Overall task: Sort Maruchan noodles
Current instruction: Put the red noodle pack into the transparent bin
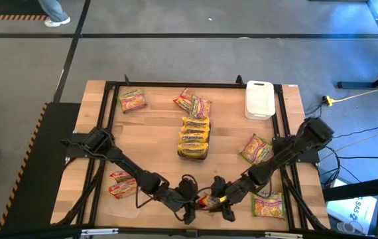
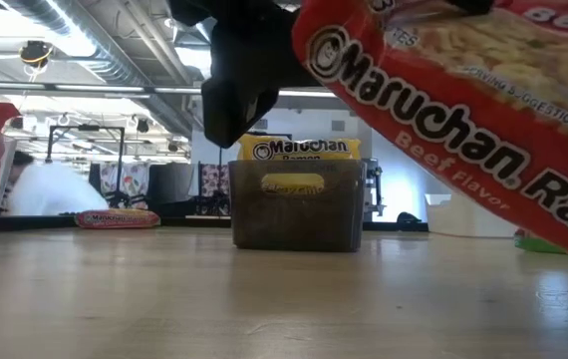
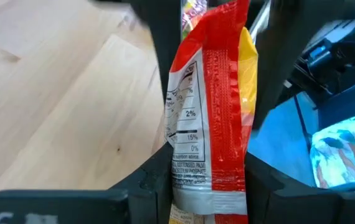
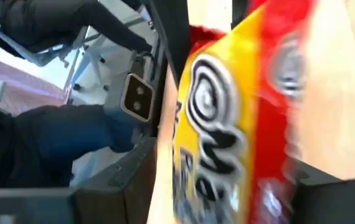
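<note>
A red Maruchan packet (image 1: 207, 198) hangs above the table's near edge, between my two grippers. In the low view, the red packet (image 2: 463, 120) slants down to the right, clear of the wood. My left gripper (image 1: 192, 201) is shut on it. My right gripper (image 1: 224, 202) is right against the packet's other end, blurred in its own wrist view. Yellow packets (image 1: 194, 136) stand stacked in a dark tray mid-table. Two red packets (image 1: 123, 186) lie on a clear tray at the near left. My left gripper pinches the red packet between its two fingers (image 3: 159, 93), at the end with the printed back label (image 3: 190, 168). The fingers come at it slanting down from the table's left. The packet stands on edge in the hold, tilted and clear of the table.
Green-and-pink packets lie loose at the far left (image 1: 132, 99), far middle (image 1: 194, 104), right (image 1: 255, 147) and near right (image 1: 268, 204). A white tray (image 1: 259, 99) sits at the far right. A black frame (image 1: 176, 84) borders the table.
</note>
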`<state>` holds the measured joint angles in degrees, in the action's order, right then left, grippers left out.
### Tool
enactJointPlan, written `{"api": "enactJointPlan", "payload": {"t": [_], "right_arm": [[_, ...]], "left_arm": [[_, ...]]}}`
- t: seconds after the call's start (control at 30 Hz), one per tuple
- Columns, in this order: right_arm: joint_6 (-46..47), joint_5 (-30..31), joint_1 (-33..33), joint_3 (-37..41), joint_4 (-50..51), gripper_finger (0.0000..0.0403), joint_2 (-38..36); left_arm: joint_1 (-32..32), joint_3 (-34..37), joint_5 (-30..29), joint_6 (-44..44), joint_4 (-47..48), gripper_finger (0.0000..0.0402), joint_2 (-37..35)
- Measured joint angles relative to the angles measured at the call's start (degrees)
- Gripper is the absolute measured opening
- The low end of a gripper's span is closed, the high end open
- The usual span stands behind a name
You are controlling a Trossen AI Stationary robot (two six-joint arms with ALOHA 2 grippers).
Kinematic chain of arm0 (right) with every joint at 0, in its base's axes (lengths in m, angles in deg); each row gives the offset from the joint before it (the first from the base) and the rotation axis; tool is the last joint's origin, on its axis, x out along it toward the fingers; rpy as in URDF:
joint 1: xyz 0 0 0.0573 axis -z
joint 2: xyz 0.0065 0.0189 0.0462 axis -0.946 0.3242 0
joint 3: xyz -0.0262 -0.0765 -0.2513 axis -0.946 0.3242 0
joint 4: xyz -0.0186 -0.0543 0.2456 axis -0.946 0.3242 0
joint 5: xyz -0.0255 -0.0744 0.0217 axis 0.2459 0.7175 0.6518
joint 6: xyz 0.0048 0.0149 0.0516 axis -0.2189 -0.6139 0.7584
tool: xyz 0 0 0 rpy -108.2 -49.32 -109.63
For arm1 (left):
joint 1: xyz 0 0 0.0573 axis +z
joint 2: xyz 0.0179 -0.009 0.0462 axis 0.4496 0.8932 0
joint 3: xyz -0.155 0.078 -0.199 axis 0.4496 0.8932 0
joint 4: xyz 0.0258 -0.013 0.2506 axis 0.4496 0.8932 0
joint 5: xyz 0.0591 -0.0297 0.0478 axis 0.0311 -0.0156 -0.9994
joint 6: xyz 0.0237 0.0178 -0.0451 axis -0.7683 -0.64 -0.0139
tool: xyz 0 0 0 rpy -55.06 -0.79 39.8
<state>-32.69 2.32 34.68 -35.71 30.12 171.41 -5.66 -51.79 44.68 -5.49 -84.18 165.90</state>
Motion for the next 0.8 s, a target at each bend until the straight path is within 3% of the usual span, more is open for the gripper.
{"api": "enactJointPlan", "payload": {"t": [0.27,0.43,0.6,0.8], "right_arm": [[0.62,-0.49,-0.61,-0.07,19.58,0.0213,-8.66],[3.12,5.04,-6.62,0.07,32.17,0.0213,-14.20],[7.18,22.72,-17.00,0.12,34.36,0.0214,-15.10],[7.53,51.98,-27.88,0.17,24.86,0.0214,-10.25]], "left_arm": [[-0.68,0.00,-1.63,-1.72,-0.68,0.0114,0.00],[-2.53,0.02,-5.34,-9.81,-4.18,0.0114,0.04],[-4.77,0.02,-13.77,-17.15,-7.92,0.0114,0.07],[-5.66,0.02,-15.53,-28.56,-18.79,0.0114,0.07]]}}
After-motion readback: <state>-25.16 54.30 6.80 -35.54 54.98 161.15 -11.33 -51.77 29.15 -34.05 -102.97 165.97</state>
